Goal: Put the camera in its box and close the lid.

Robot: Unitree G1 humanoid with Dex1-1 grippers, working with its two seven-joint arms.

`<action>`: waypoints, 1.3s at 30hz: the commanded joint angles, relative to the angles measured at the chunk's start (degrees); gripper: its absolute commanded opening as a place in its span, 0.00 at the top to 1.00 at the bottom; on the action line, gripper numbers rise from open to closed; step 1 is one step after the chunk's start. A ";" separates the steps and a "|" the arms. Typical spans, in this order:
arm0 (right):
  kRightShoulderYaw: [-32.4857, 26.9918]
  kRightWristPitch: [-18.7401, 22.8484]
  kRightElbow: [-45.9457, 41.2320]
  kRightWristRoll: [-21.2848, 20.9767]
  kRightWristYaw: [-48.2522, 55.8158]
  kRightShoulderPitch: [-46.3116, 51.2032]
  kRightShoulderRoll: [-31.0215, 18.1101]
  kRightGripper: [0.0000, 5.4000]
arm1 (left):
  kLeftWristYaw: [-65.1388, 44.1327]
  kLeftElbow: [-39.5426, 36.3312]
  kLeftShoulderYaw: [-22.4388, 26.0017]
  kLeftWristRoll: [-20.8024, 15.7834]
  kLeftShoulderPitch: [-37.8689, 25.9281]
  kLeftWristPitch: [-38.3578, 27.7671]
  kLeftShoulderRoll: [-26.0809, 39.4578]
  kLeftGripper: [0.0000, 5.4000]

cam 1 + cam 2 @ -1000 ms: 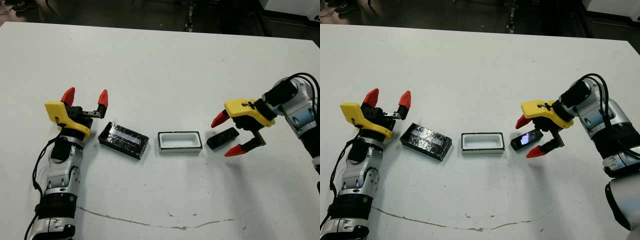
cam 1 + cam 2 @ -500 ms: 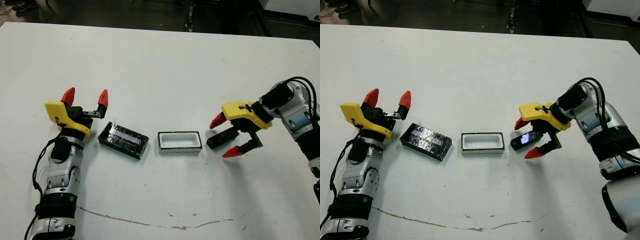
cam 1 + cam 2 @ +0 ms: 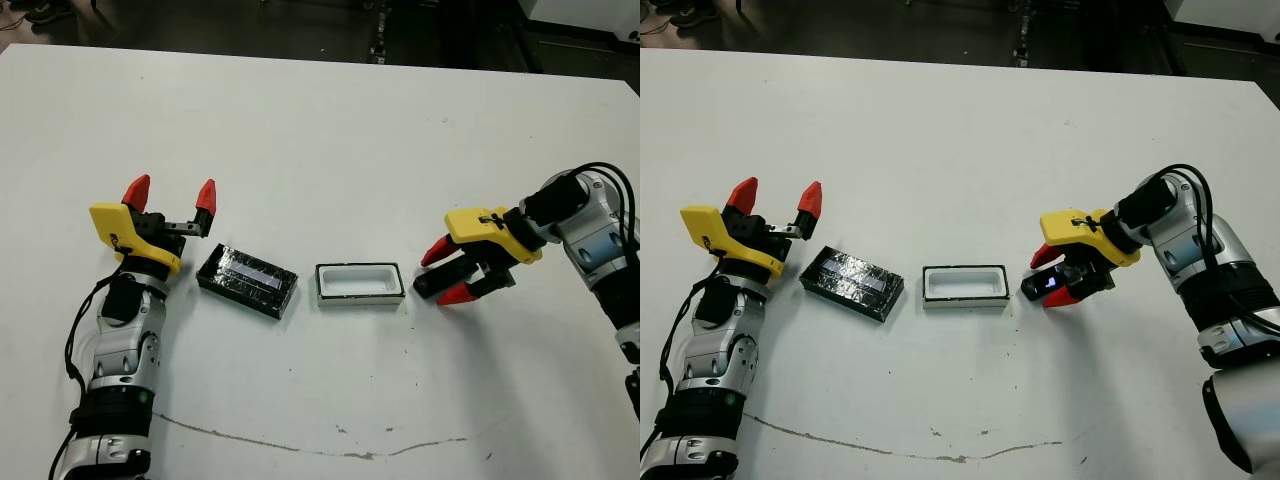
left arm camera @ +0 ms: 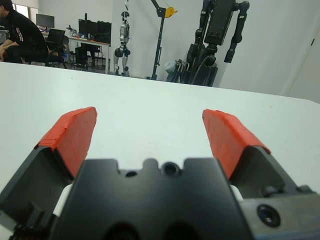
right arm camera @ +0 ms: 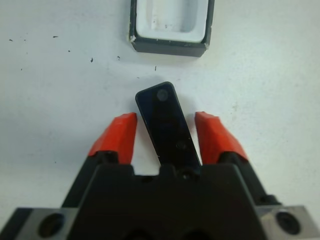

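the camera (image 5: pixel 167 127) looks like a light, stiff little slab, and that glossy dark face makes me think it could slip, so i'd say the place to take it is across its two long edges, near the middle, with a gentle squeeze rather than a hard one. it's flat, black and narrow, with a small round mark near its far end, lying on the white table (image 3: pixel 320 140) just to the right of the box (image 3: pixel 360 284), a little skewed to it and not touching. the right claw (image 3: pixel 1057 277) sits around it, one red finger on each long side, with a small gap showing on both sides, so it isn't pinching yet. the box is open, white inside with a thin dark rim. on its other side lies the lid (image 3: pixel 248 280), black and shiny with a pale strip. further left the left claw (image 3: pixel 170 192) hangs spread wide, holding nothing.
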 commanded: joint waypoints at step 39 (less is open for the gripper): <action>-14.46 16.47 -2.06 8.43 -12.23 -3.07 3.64 0.69 | -0.25 1.60 -0.02 0.51 0.62 -0.91 -0.04 0.00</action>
